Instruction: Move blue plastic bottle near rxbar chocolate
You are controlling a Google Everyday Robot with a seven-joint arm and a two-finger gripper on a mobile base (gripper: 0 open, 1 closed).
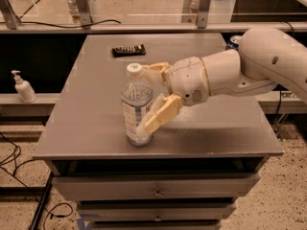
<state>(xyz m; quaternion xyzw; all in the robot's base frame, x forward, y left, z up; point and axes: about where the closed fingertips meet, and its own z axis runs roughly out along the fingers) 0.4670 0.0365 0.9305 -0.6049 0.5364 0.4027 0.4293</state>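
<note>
The blue plastic bottle (137, 107) stands upright near the front left of the grey cabinet top (96, 104); it is clear, with a white cap and a pale label. The rxbar chocolate (128, 50) lies flat near the back edge, well behind the bottle. My gripper (143, 98) reaches in from the right and is open, with one cream finger behind the bottle near its neck and the other in front of its lower right side. The bottle sits between the fingers and they do not look pressed on it.
A dark blue soda can (233, 40) stands at the back right, partly hidden by my arm. A white pump dispenser (23, 87) sits on a lower ledge to the left. Drawers sit below the front edge (158, 155). Rails run behind the cabinet.
</note>
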